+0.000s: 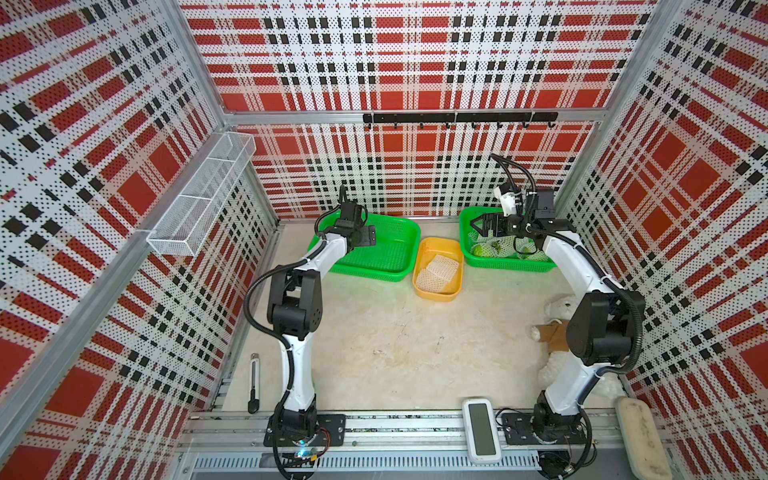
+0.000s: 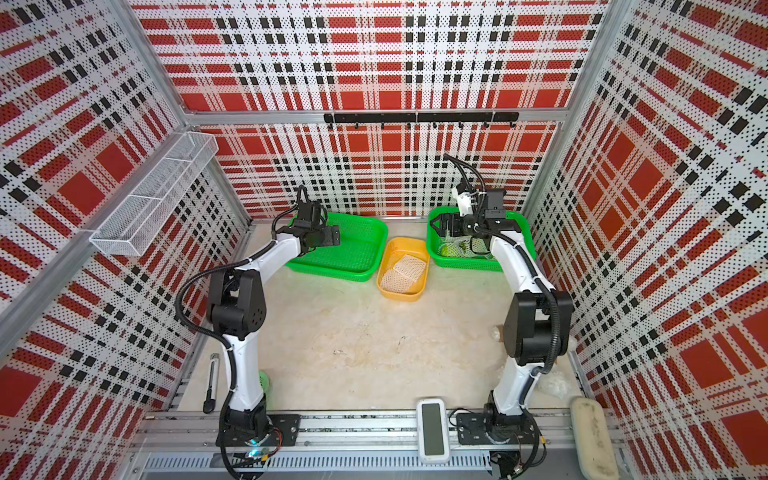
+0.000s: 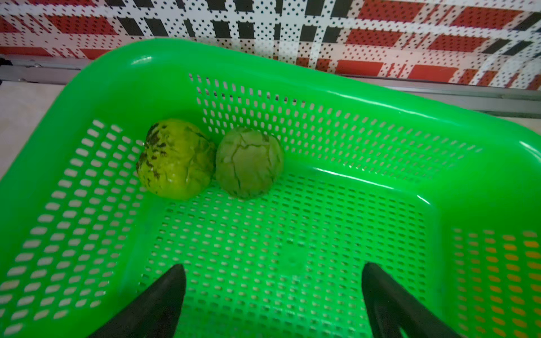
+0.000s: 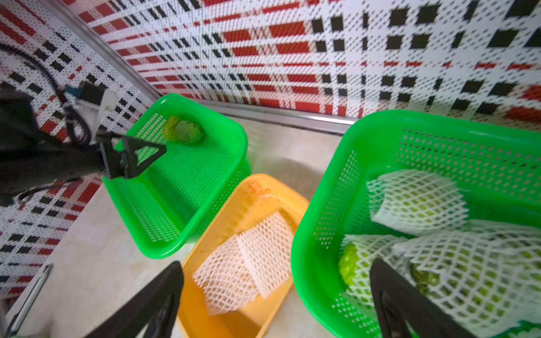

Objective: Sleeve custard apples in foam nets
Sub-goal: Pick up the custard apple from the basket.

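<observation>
Jaws are gaping wide, empty: your left gripper (image 3: 273, 266) is hovering near 2 custard apples (image 3: 175, 159) in a green basket's (image 3: 380, 123) corner, your right gripper (image 4: 275, 263) near foam nets (image 4: 234, 272).

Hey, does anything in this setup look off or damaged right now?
One bare custard apple in the left green basket has dark blotches on its skin. The yellow tray shows an orange smear inside. A white plush bear lies beside the right arm.

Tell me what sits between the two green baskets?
A yellow tray holding loose white foam nets sits in the gap between them. Both top views and the right wrist view show it.
</observation>
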